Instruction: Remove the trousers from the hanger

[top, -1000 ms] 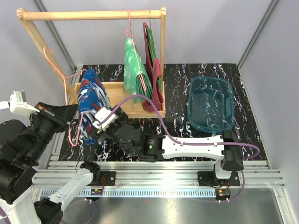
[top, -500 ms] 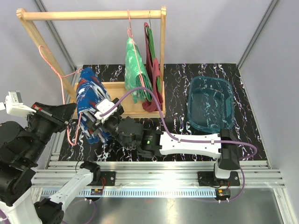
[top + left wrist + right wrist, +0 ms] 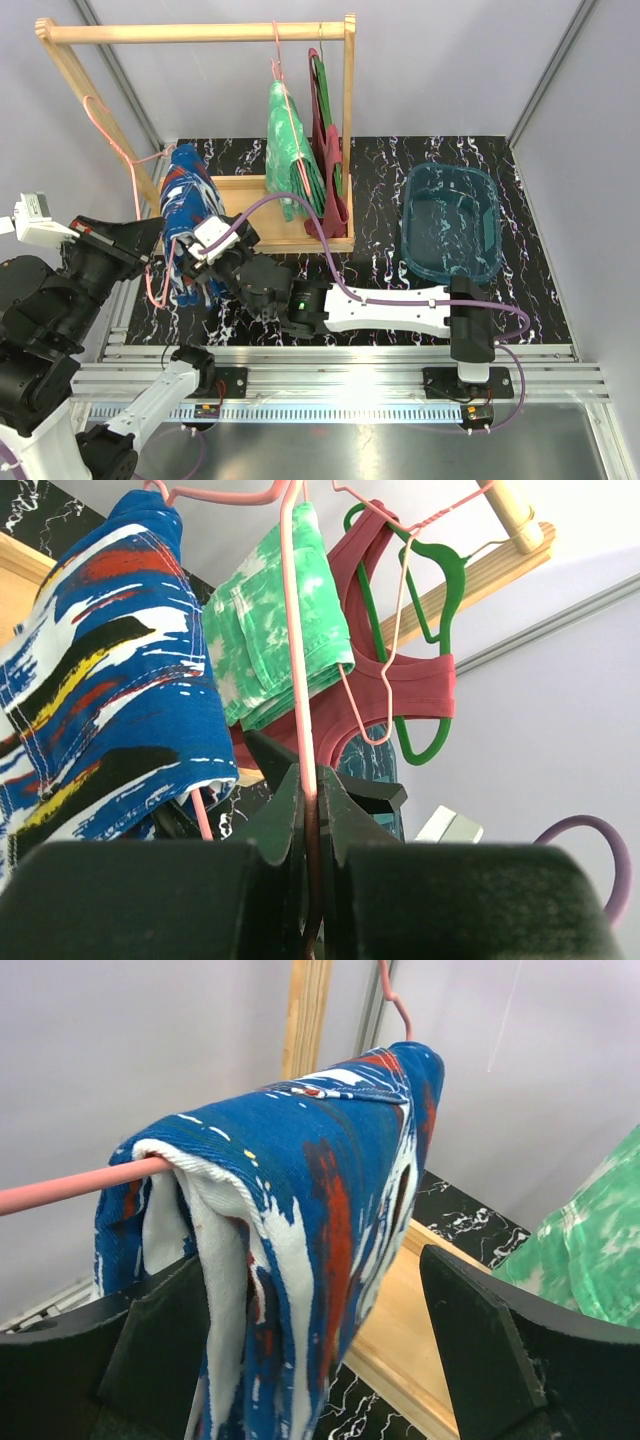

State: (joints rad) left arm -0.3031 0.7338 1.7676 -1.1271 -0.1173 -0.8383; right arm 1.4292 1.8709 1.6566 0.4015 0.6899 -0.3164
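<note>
While my L gripper (image 3: 308, 810) is clamping the pink wire hanger (image 3: 296, 630), fingers clenched tight on the wire, I'm reading the blue trousers (image 3: 330, 1190) as the pair to pull. They're hanging folded over that hanger's bar, held out in front of the rack. R gripper (image 3: 315, 1330) is sitting w/ fingers spread wide either side of the fold, not pinching it. Cloth is looking soft, light and floppy, but thick where it's doubled; prob. dragging on the wire rather than slipping. I'm judging the best hold is the hanging fold just below the bar, both layers together, then sliding it off sideways. Farther back, the green mottled trousers (image 3: 270, 630) are hanging on a second pink hanger (image 3: 277, 45) on the wooden rack (image 3: 200, 32), beside a maroon top (image 3: 400, 690).
</note>
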